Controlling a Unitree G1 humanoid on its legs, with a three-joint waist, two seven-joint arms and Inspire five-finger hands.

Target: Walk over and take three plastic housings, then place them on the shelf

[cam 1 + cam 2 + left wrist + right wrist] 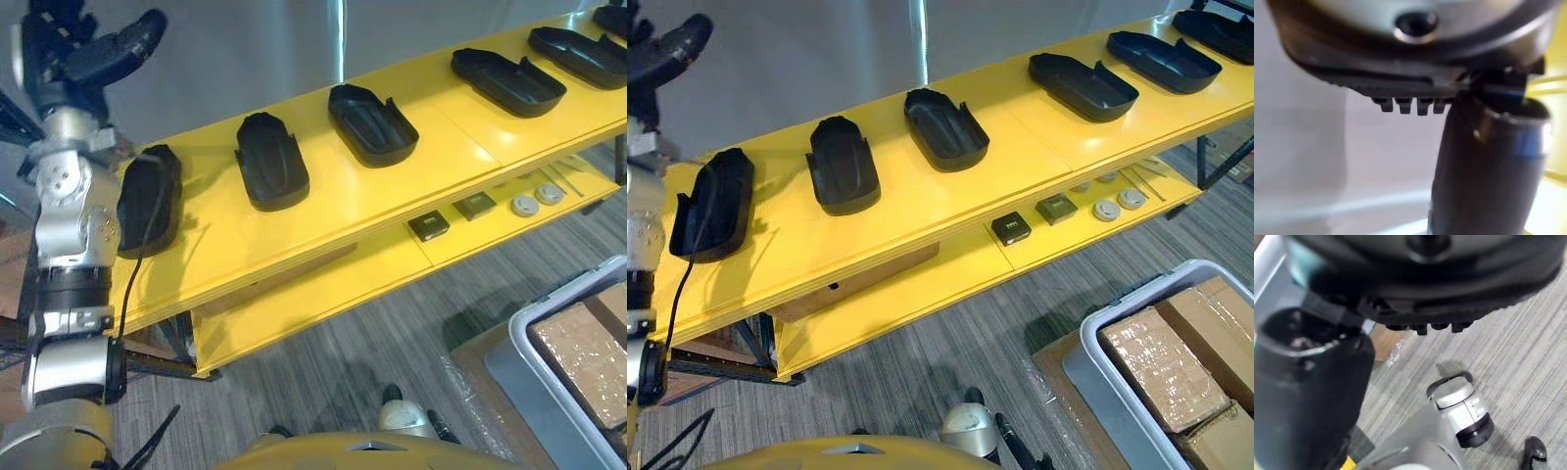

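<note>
- While the right hand (1425, 279) hangs over the striped grey carpet (1508, 357) closest to the robot, its fingers look straight and loose with the thumb off to one side. Nothing in it.
- Near right on that carpet there's a grey bin (1087, 372) packed with cardboard boxes (1156, 367) under shiny clear film.
- Next out is the yellow shelf (323, 220), two levels, running from near left to far right.
- On the lower level (323, 294) there are two dark square boxes (428, 226) side by side. Two round white discs (525, 205) sit just to their right, with a few thin rods (563, 181) past those. They're too small to say more about.
- The top level is where the plastic housings (271, 162) are: six black ones in a row, hollow side up as far as I can tell. They're spaced apart with none touching, three toward the left and three further along to the far right.
- The leftmost housing (713, 203) sits close to the shelf's left end, and the left arm crosses in front of part of it in the left eye view.
- The left hand (88, 54) is raised at the far left, above that end of the shelf, against the grey wall (245, 49). Its fingers are relaxed and not closed on anything, and it's well clear of the housings.
</note>
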